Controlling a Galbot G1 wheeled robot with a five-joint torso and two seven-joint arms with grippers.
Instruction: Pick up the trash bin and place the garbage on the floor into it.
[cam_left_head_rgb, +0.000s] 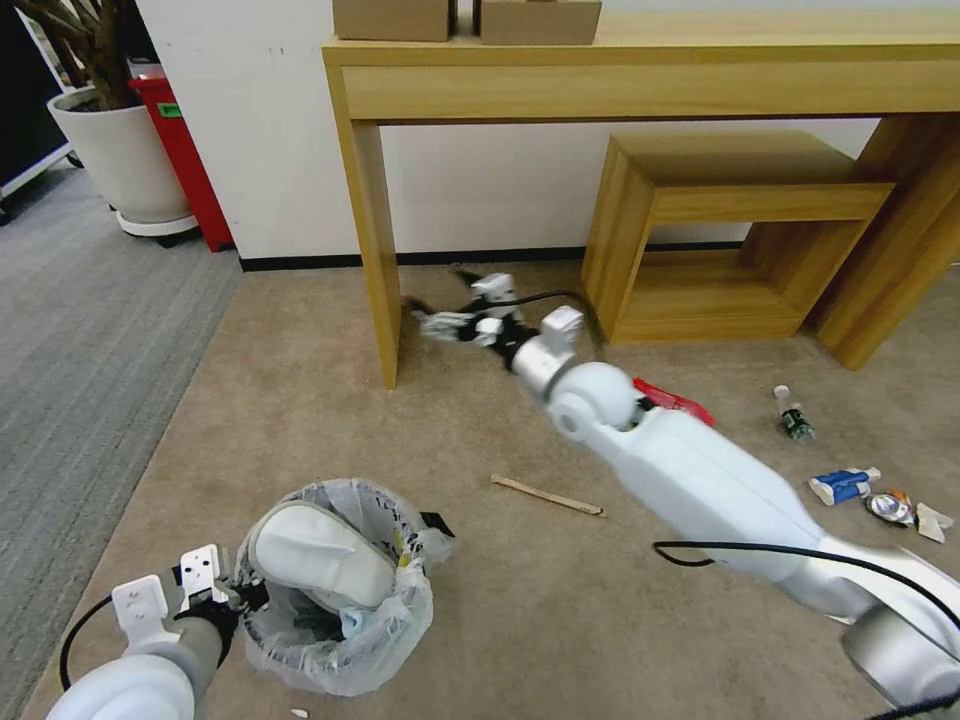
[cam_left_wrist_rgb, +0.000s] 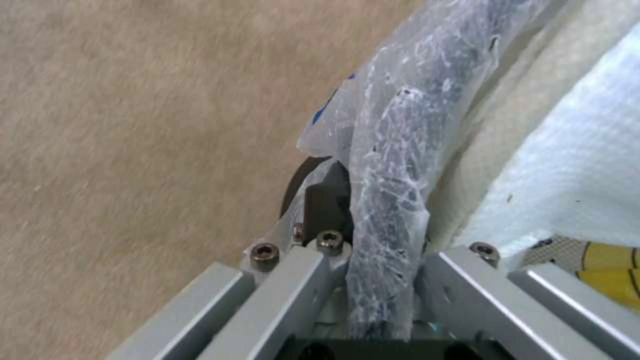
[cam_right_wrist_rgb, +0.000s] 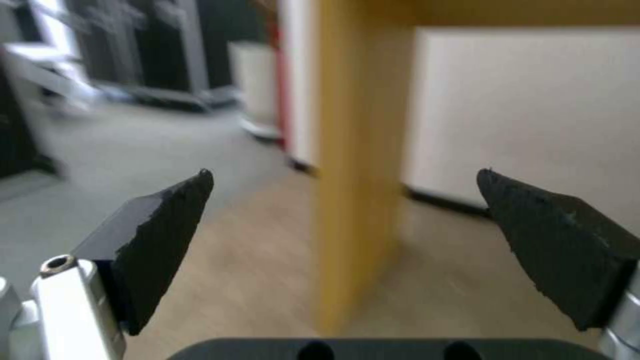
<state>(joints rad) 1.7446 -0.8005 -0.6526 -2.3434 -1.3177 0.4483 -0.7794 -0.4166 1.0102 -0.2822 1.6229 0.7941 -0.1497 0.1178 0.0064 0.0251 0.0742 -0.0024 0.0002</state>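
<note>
Trash bin (cam_left_head_rgb: 340, 590) rim pinched by left gripper (cam_left_head_rgb: 240, 595); right gripper (cam_right_wrist_rgb: 343, 250) spread nr desk leg (cam_left_head_rgb: 375, 250). Liner slip could drop bin.

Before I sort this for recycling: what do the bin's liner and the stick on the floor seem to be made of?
The trash bin liner looks like thin clear plastic film: glossy, crinkled, bunched over the rim where the left gripper clamps it. The stick looks like pale unfinished wood, flat and matte, though bamboo is possible.
</note>
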